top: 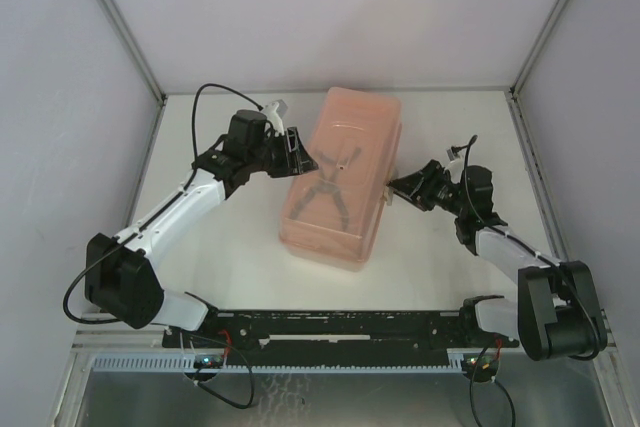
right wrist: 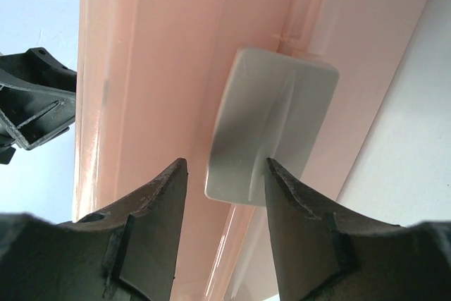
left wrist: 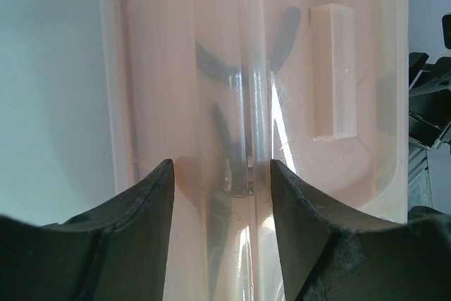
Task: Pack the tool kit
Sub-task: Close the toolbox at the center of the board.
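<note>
The salmon-pink toolbox [top: 340, 232] lies in the middle of the table with its translucent lid down. Dark pliers handles [top: 330, 187] show dimly through the lid, and again in the left wrist view [left wrist: 211, 65]. My left gripper [top: 293, 152] is at the box's left side, its jaws open over the lid [left wrist: 338, 174], with a ridge of the lid between them [left wrist: 222, 174]. My right gripper [top: 393, 187] is at the box's right side. Its open jaws [right wrist: 225, 170] stand either side of the lower end of a grey latch [right wrist: 271, 128] on the box wall [right wrist: 162, 68].
Grey walls close off the white table at the back and both sides. A black rail [top: 340, 325] with the arm bases runs along the near edge. Bare table [top: 230, 247] lies left of the box, and a narrower strip [top: 440, 257] lies to its right.
</note>
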### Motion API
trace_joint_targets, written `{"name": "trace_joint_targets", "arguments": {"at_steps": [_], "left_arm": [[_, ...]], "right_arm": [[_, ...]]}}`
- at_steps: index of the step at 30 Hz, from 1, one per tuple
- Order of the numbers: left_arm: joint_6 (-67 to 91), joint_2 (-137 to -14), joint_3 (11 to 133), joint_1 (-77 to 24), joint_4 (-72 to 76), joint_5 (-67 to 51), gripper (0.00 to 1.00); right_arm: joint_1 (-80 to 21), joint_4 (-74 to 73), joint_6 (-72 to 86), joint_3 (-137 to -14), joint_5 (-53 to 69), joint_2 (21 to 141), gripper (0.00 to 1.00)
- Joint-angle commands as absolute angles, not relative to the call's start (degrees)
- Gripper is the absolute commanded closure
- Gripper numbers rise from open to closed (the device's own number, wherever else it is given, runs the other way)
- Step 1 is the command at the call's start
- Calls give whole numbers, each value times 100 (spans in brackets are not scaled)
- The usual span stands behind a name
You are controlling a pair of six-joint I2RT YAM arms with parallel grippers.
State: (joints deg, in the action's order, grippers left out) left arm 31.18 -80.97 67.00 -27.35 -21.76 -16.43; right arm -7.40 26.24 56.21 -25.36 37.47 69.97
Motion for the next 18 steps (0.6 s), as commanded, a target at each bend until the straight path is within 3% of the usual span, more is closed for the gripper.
{"name": "trace_joint_targets", "arguments": {"at_steps": [1, 18], "left_arm": [[3112, -8332, 6842, -3049, -2470, -2107, 45], [3098, -8358, 6844, -3044, -2479, -2117, 45]], "right_arm": [[-1048, 2970, 5712, -2885, 4051, 7088, 54], [-1028, 2752, 5635, -2884, 3898, 7283, 60]]}}
